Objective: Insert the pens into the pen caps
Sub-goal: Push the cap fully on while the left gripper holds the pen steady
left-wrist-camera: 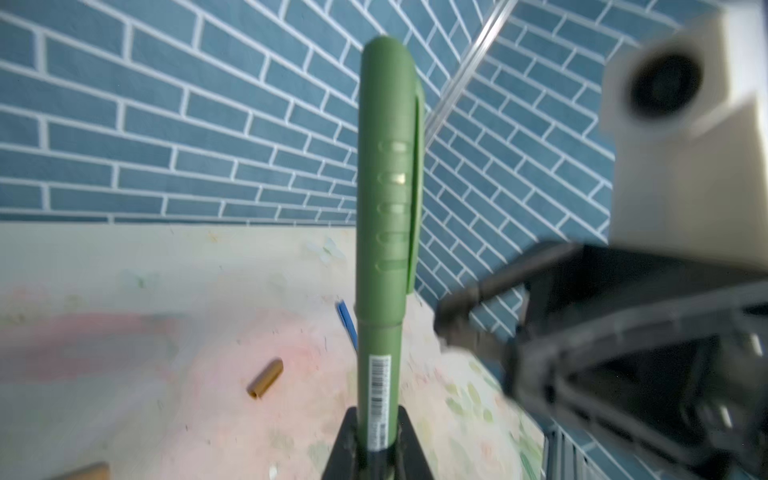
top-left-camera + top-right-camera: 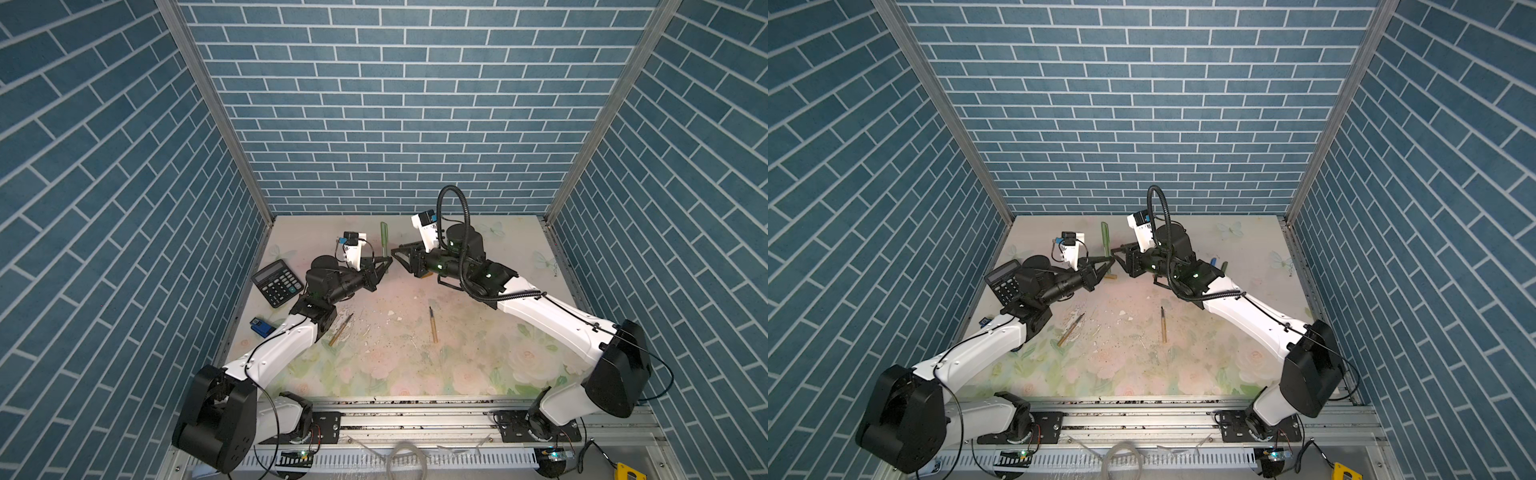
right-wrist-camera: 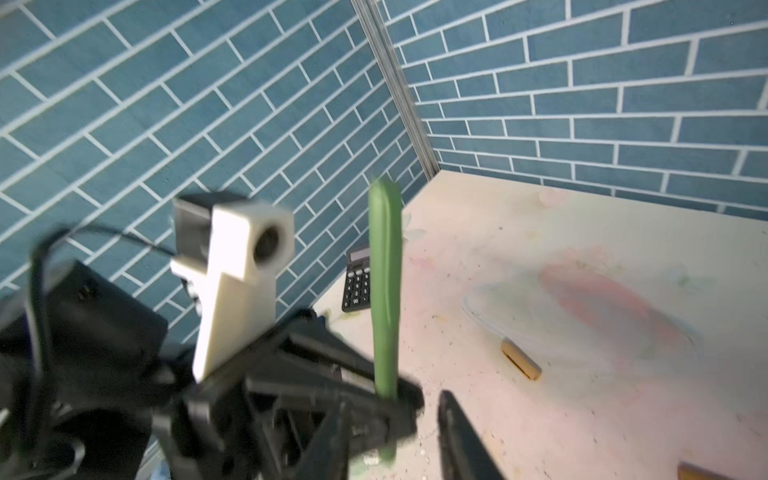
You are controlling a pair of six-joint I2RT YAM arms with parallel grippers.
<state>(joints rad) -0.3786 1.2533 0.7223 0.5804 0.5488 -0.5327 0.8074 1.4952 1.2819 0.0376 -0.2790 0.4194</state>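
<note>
Green pen [image 2: 384, 239], green cap [image 1: 388, 166] already on (clip seen in the left wrist view), stands upright above the worktop [image 2: 523, 245], near the middle of its far edge. Left gripper [image 2: 387, 262] is clenched on the pen's lower barrel, at the barcode label. Right gripper [image 2: 400, 258] sits just beside it, jaws parted, grasping nothing. Tan cap [image 1: 266, 378] lies loose on the worktop near the grippers. Tan pen [image 2: 340, 330] lies flat and uncapped toward the left edge; second tan pen [image 2: 433, 326] lies mid-worktop. Calculator [image 2: 277, 282] sits at the left edge.
</note>
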